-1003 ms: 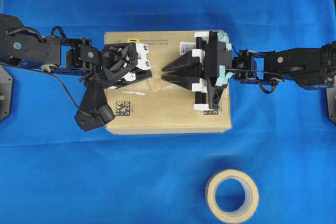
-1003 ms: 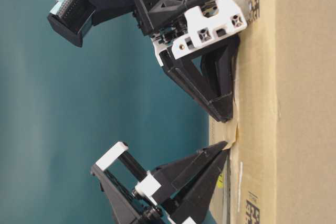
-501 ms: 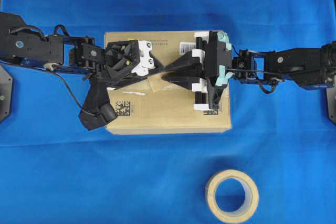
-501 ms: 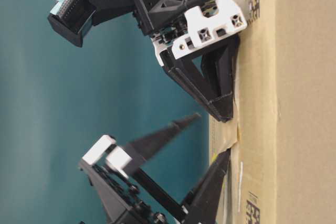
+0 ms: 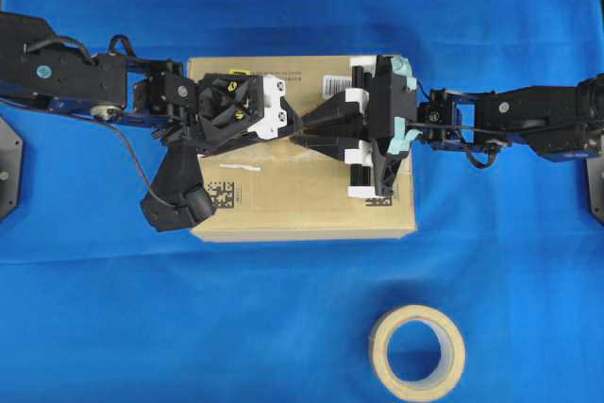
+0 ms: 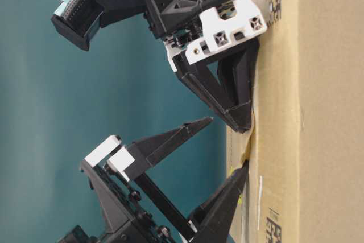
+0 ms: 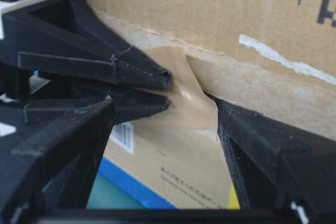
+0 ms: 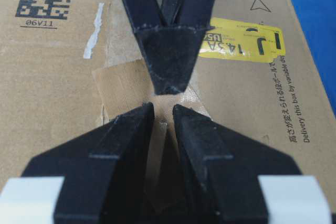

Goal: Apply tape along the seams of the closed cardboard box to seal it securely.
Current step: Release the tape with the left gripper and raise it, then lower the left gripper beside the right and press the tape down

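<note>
Tape (image 8: 123,85) lies over the seam (image 7: 262,59) on the box (image 5: 302,205), between both claws. Left claw (image 6: 224,146) has just sprung wide, one finger still down; right claw (image 8: 163,114) narrow, pinning it. Released; press next.

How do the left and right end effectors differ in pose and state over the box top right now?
The left end effector stands wide open, one finger lifted off the cardboard box and the other down by the tape; the right end effector has its fingers close together, tips down on the tape. In the overhead view the left one comes in from the left, the right from the right. Both meet at the seam and neither grips anything.
</note>
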Controlling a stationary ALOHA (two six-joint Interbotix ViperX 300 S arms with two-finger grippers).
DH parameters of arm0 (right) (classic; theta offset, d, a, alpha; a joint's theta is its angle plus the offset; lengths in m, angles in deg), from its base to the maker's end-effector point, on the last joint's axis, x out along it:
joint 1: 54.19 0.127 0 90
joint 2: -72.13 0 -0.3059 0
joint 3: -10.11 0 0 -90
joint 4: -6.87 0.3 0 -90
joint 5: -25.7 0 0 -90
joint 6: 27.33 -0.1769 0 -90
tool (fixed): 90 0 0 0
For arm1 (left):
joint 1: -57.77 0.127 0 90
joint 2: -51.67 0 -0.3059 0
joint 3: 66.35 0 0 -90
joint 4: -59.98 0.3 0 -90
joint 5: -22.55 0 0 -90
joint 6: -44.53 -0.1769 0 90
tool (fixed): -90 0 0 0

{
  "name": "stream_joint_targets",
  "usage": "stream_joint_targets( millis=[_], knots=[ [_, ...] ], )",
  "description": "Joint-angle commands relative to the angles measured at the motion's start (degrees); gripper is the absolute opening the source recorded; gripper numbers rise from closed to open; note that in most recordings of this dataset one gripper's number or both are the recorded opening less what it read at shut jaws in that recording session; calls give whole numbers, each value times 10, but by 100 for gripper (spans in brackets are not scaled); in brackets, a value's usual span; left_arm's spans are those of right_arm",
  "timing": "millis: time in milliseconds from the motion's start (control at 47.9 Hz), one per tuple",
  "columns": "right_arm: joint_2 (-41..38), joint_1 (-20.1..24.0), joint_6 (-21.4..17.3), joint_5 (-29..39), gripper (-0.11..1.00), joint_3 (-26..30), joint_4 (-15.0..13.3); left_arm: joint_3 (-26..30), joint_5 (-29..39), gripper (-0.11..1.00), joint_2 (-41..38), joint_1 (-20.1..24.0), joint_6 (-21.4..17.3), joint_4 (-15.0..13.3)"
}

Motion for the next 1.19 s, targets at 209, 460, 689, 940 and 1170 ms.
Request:
stream_joint_targets(
  millis=[209, 460, 689, 940, 1170],
  knots=[
    [4, -1, 0, -1, 26, 3, 1, 24, 61, 76, 2, 2, -1, 10],
    [4, -1, 0, 0, 26, 3, 1, 24, 75, 76, 8, 2, -1, 13],
    [4, -1, 0, 1, 26, 3, 2, 18, 76, 76, 20, 2, 0, 13],
    [4, -1, 0, 1, 26, 3, 1, 3, 57, 76, 47, 3, 7, 11],
    [4, -1, 0, 1, 26, 3, 2, -43, -113, 75, 105, -2, 62, -21]
  ],
)
